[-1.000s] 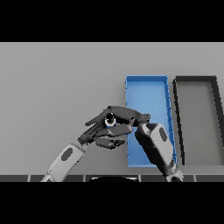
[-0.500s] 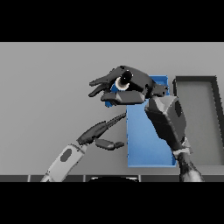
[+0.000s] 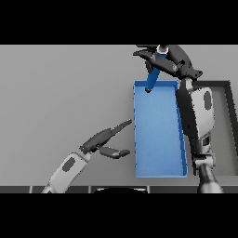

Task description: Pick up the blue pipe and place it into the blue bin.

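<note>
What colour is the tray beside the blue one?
Dark grey, nearly black: the bin on the right, seen in the head view.

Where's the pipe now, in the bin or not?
Not yet: the right hand holds the pipe tilted above the bin's far edge.

No readable text anywhere.
Nothing legible on the blue pipe (image 3: 153, 74), the blue bin (image 3: 158, 173), the dark bin (image 3: 228, 121) at 3 o'clock, the grey bench (image 3: 60, 93), or either arm: no labels, brands, numbers or signs to make out.
</note>
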`<action>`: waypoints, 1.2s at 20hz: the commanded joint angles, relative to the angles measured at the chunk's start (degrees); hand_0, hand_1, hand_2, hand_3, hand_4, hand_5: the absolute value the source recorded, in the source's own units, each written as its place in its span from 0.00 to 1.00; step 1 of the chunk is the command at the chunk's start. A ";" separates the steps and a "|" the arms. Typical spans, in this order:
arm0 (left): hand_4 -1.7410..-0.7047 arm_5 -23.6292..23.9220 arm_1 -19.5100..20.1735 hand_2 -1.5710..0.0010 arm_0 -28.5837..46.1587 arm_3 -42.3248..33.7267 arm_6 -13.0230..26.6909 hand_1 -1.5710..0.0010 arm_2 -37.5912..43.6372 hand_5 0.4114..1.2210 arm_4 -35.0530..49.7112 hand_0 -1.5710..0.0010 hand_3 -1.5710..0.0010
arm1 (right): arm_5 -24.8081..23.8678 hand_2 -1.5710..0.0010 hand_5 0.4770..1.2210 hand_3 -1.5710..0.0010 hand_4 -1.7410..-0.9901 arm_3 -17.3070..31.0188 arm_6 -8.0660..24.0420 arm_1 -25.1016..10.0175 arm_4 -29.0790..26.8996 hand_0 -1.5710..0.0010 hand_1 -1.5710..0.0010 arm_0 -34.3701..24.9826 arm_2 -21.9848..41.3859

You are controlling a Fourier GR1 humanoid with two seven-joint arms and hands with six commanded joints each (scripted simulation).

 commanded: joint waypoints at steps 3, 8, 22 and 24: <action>0.83 0.28 -0.28 1.00 -0.32 0.04 0.80 1.00 0.20 0.09 0.05 1.00 1.00 | -0.60 0.00 1.00 0.00 0.32 3.15 1.33 -0.72 3.43 0.00 0.00 5.02 -0.91; 0.84 -0.04 0.06 1.00 -0.15 0.42 0.16 1.00 0.20 0.08 -0.16 1.00 1.00 | -4.68 0.00 1.00 0.00 0.32 3.49 6.00 0.43 8.68 0.00 0.00 12.84 -0.23; 0.83 -0.12 -0.13 1.00 -0.44 0.54 0.17 1.00 0.21 0.11 0.00 1.00 1.00 | -19.31 0.70 0.91 0.80 0.59 13.48 6.00 -21.22 -23.48 0.67 0.68 15.24 41.63; 0.83 0.14 -0.21 1.00 -0.52 0.45 0.80 1.00 0.44 0.10 0.16 1.00 1.00 | -17.35 0.81 0.78 0.87 0.68 12.08 5.99 -23.07 -22.66 0.79 0.80 14.15 45.31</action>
